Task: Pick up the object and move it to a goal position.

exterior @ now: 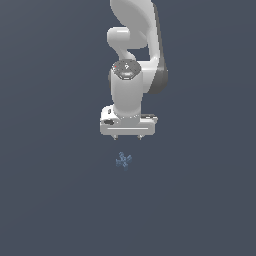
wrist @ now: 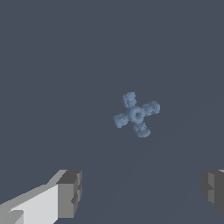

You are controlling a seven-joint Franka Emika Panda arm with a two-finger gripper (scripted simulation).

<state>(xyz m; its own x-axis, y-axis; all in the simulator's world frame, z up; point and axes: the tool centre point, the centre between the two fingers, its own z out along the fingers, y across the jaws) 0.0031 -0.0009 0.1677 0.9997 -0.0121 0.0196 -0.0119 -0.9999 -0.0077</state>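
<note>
Gripper (exterior: 129, 137) w/ fingers apart, empty, hovering above floor. Pale-blue jack (wrist: 136, 114) lies on floor below, nearer camera, untouched. Prob. light, rigid, prongs slip-prone; best pinch across central hub.

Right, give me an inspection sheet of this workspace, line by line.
Surface: plain dark blue-grey floor, no marks seen.
Job's things: small pale-blue pronged piece lying on the floor, with four prongs around a hub visible in the wrist view; no goal marker seen.
Clutter: nothing seen.
Hand: white hand above the piece, not touching it; fingers spread wide apart, nothing between them.
Cables: nothing seen.
Surroundings: only the white arm reaching in from the top of the exterior view; no walls or edges seen.
</note>
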